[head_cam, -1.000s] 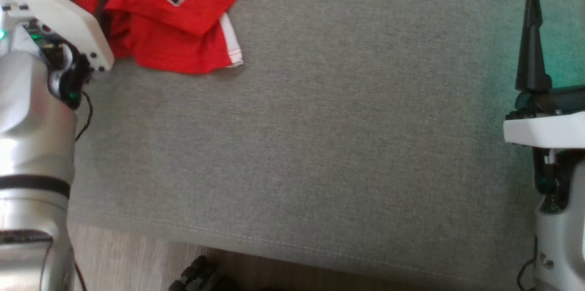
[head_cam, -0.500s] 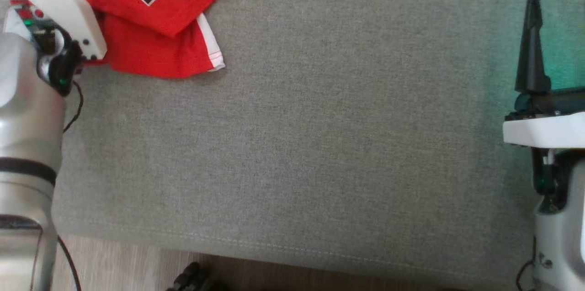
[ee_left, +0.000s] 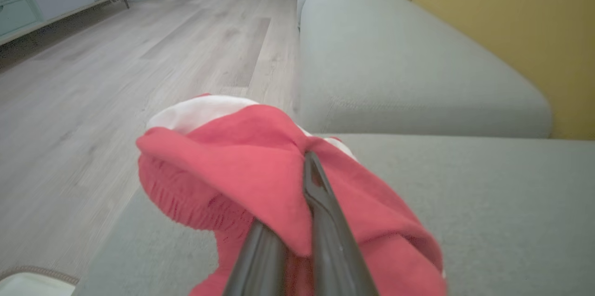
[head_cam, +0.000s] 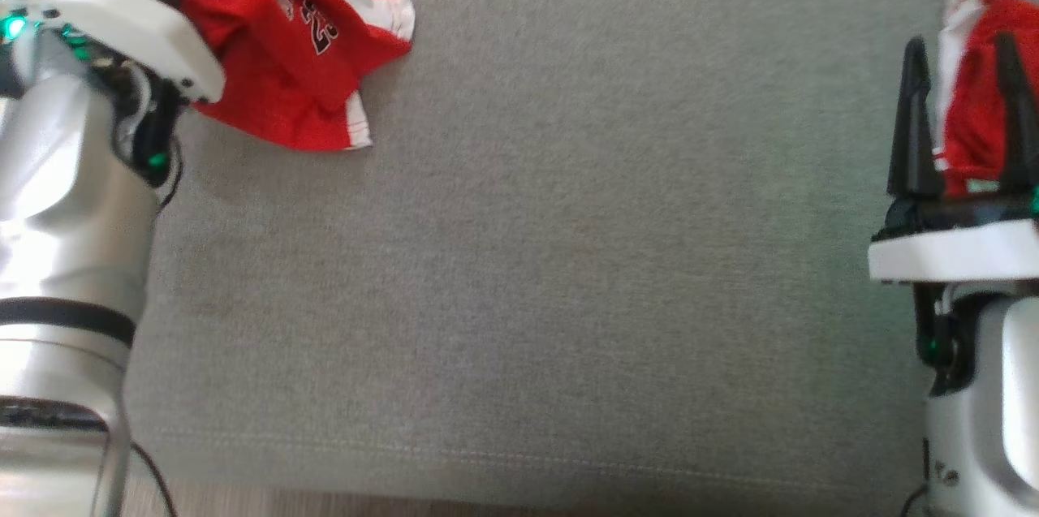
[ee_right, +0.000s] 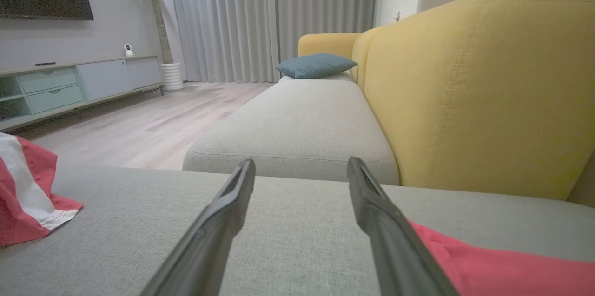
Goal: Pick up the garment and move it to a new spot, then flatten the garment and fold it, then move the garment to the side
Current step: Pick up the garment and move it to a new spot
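— Where's the garment (head_cam: 284, 54)?
— Bunched, red and white, at the far left of the grey sofa seat (head_cam: 568, 257), pinched tight in the left gripper (ee_left: 309, 161).
— The right gripper (ee_right: 301, 166)?
— Fingers spread wide, holding nothing (another red cloth (ee_right: 502, 268) lies on the seat beside them).
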### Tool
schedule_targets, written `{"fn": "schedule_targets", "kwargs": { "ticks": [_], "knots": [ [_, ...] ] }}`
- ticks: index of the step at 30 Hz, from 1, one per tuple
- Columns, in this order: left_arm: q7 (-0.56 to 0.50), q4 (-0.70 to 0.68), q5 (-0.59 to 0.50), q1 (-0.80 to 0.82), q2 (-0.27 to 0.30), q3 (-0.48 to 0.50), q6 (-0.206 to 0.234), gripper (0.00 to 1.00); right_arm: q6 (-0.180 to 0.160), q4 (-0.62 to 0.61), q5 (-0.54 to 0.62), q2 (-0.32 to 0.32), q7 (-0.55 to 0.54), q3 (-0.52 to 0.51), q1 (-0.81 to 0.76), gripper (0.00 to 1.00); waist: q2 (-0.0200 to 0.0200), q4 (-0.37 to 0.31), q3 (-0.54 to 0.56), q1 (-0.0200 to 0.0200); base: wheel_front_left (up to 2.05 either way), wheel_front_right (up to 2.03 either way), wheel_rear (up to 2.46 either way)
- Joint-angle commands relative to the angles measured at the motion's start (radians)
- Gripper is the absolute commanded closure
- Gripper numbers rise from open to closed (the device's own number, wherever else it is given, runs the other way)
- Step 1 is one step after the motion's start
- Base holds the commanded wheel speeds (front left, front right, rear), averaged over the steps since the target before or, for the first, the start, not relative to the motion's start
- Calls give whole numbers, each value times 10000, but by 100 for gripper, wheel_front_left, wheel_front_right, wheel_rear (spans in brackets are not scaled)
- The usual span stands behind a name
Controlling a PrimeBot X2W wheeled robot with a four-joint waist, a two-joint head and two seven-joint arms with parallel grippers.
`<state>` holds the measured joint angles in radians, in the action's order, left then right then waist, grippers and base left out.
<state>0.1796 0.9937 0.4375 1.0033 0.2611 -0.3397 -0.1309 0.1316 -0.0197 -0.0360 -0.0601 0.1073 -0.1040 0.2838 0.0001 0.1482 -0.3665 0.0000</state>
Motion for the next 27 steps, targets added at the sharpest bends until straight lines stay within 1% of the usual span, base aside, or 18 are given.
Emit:
{"fn": "schedule_targets", "kwargs": {
  "ticks": [1,7,10,11,17,18,19,20,23,27],
  "knots": [
    [208,-485,75,140,332,251,16,100,-9,-187,-106,90,148,210,-142,0,-1,-312,549,0,0,0,0],
    [398,-1435,123,-177,-326,66,210,100,-9,331,-571,96,429,291,-236,0,-1,-658,1173,0,0,0,0],
    [313,-1980,118,-368,-649,-89,365,100,-9,544,-717,97,548,352,-254,0,-1,-850,1383,0,0,0,0],
    [233,-2357,112,-486,-848,-194,478,100,-9,667,-786,97,619,395,-248,0,-1,-988,1495,0,0,0,0],
    [-2,-3673,247,-759,-1598,-517,806,100,-9,941,-971,98,813,421,-140,0,-1,-1420,1745,0,0,0,0],
    [-2,-3673,247,-759,-1598,-517,806,100,-9,941,-971,98,813,421,-140,0,-1,-1420,1745,0,0,0,0],
    [-74,-4185,366,-849,-1830,-688,941,100,-9,1000,-1017,98,855,432,-106,0,-1,-1552,1795,0,0,0,0],
    [-74,-4185,366,-849,-1830,-688,941,100,-9,1000,-1017,98,855,432,-106,0,-1,-1552,1795,0,0,0,0],
    [-96,-5019,679,-1067,-2033,-955,1287,100,-9,1060,-1072,98,911,438,-64,0,-1,-1733,1805,0,0,0,0],
    [89,-5990,1211,-1603,-2098,-1385,2003,100,-9,1097,-1138,98,974,438,-16,0,-1,-1945,1703,0,0,0,0]
  ]
}}
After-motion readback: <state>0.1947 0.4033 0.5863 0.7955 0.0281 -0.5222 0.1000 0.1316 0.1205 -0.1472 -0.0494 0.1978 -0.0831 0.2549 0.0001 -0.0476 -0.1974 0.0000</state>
